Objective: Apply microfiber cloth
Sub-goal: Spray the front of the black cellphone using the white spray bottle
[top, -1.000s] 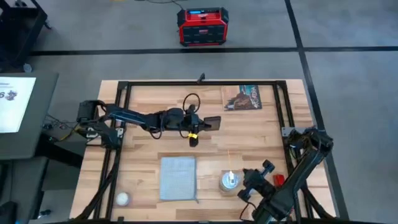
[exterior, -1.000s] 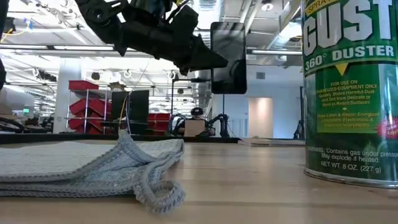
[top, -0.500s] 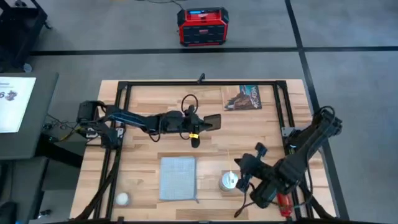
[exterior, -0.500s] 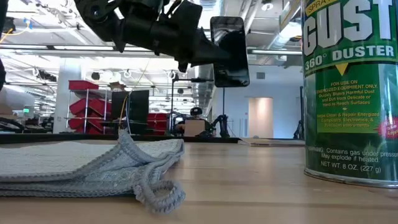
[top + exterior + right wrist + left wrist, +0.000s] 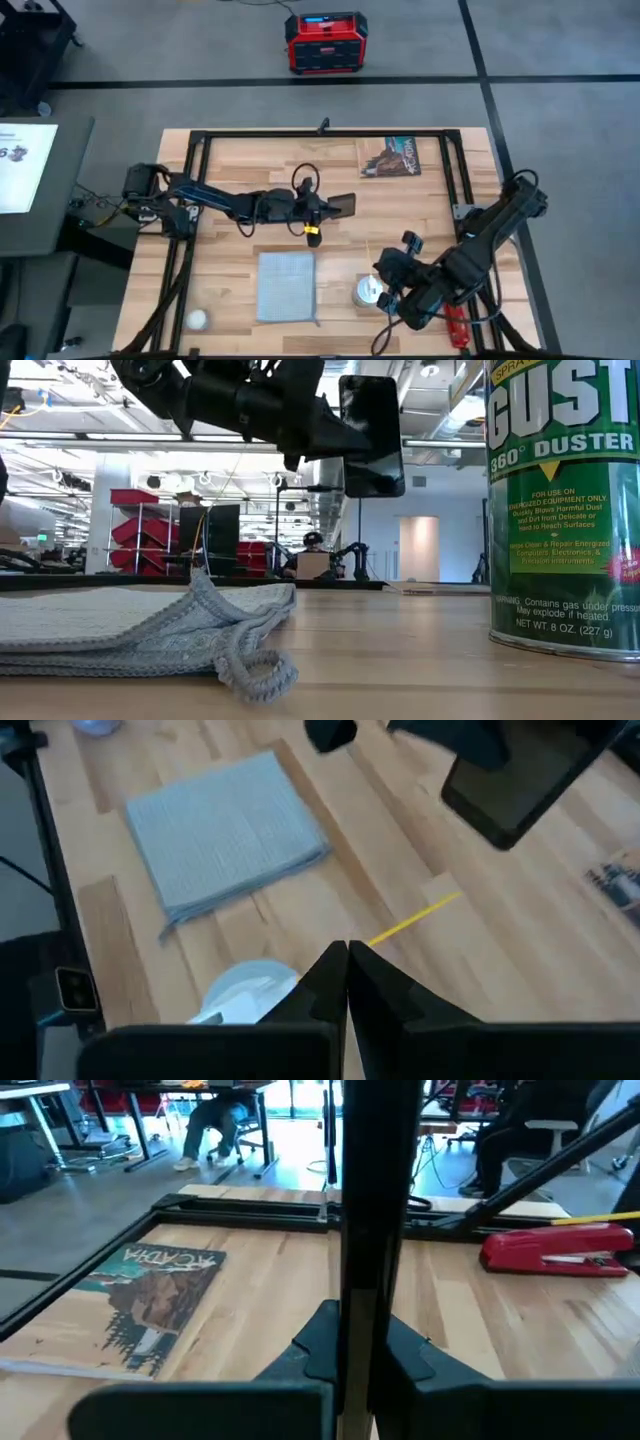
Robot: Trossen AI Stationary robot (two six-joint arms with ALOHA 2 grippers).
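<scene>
The pale grey-blue microfiber cloth (image 5: 287, 285) lies flat near the table's front edge; in the low view its near corner (image 5: 250, 665) is rumpled. My left gripper (image 5: 316, 208) hangs above the table's middle, shut on a black phone (image 5: 341, 205), which also shows high up in the low view (image 5: 372, 435). My right gripper (image 5: 384, 288), shut and with nothing between its fingers (image 5: 347, 960), hovers over the duster can (image 5: 367, 292), to the right of the cloth (image 5: 225, 830). My left gripper pinches the phone between its two fingers (image 5: 318, 1342), one on each flat face, at the middle of the phone's long side. The fingers come level from the table's left. The phone is lifted clear of the table and shows edge-on in the wrist view.
A green duster can (image 5: 560, 510) stands right of the cloth. A dark printed booklet (image 5: 390, 157) lies at the far right, a red stapler (image 5: 455, 322) at the near right, a white ball (image 5: 197, 319) at the near left, and a thin yellow stick (image 5: 415, 915) beyond the can.
My right gripper has shifted slightly toward the left and now hangs over the duster can. My left gripper has carried the phone a little toward the near edge, still shut on it. The cloth has not moved.
</scene>
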